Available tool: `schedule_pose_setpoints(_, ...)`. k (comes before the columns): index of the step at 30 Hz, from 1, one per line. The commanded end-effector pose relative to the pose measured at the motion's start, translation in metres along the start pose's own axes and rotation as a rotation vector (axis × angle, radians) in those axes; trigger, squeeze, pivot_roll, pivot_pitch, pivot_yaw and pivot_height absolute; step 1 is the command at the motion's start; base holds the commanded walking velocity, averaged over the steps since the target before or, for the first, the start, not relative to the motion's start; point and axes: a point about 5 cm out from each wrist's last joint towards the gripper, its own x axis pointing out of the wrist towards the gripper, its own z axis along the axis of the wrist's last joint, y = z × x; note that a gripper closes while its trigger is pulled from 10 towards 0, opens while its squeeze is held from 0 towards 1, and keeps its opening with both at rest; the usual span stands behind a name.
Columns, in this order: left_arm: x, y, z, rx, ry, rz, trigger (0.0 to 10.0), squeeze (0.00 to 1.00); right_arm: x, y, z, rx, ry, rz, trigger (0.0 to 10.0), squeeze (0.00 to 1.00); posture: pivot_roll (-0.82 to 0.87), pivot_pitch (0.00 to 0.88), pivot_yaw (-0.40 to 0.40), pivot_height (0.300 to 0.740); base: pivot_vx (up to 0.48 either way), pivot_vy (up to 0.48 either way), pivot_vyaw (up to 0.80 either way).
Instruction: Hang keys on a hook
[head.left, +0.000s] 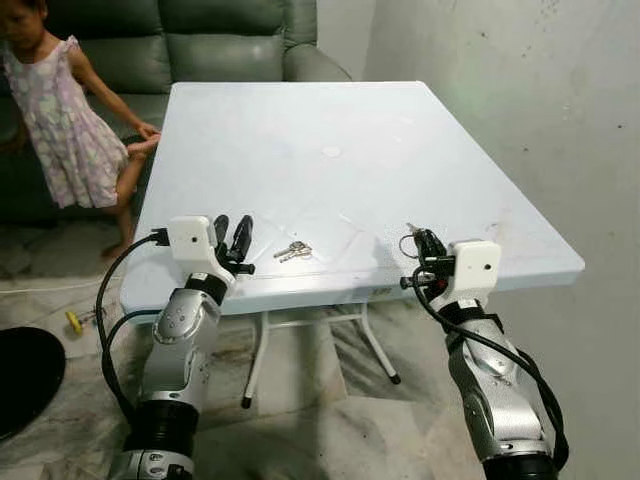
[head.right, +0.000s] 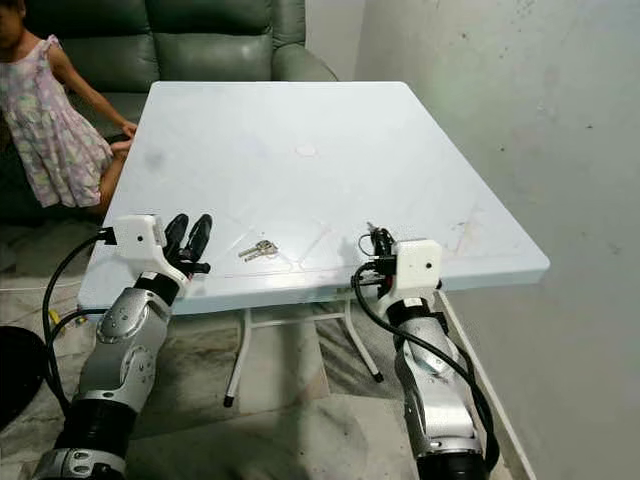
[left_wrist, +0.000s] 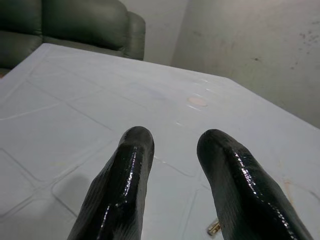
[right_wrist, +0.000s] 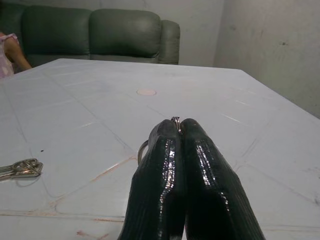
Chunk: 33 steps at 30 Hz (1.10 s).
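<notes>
Our right gripper is clamped on a metal ring over the white table. The keys lie flat between it and our left gripper, whose fingers stand apart over the table's near edge.

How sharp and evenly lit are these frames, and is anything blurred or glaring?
Left eye view: sharp, soft daylight, mild sheen on the table, keys crisp. Right eye view: the same. Left wrist view: left hand fingers close and soft, glossy highlights. Right wrist view: right hand glossy, the sofa behind slightly soft.
</notes>
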Motion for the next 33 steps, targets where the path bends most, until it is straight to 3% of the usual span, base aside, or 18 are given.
schedule_pose_setpoints(1,0.0006,0.0006,0.0020,-0.010,0.001,0.000,10.0,0.00,0.0001,-0.0041,0.0034,-0.005,-0.017,-0.024,10.0,0.00,0.09,0.000,-0.031,0.740,0.000,0.000,-0.76)
schedule_pose_setpoints(9,0.0014,0.0020,0.0018,-0.035,0.010,0.006,10.0,0.00,-0.0011,-0.0013,0.0020,0.000,-0.012,-0.021,10.0,0.00,0.09,0.000,-0.033,0.740,0.000,0.300,-0.77)
schedule_pose_setpoints(21,0.0003,0.0011,-0.0009,-0.046,0.036,0.033,10.0,0.00,-0.0011,-0.0002,0.0018,0.004,-0.008,-0.021,10.0,0.00,0.09,0.000,-0.039,0.740,0.000,0.000,-0.77)
schedule_pose_setpoints(33,-0.0009,-0.0011,-0.0060,-0.005,0.073,0.042,10.0,0.00,-0.0061,0.0002,-0.0001,0.000,0.002,-0.014,10.0,0.00,0.09,0.000,-0.038,0.740,0.000,0.000,-0.77)
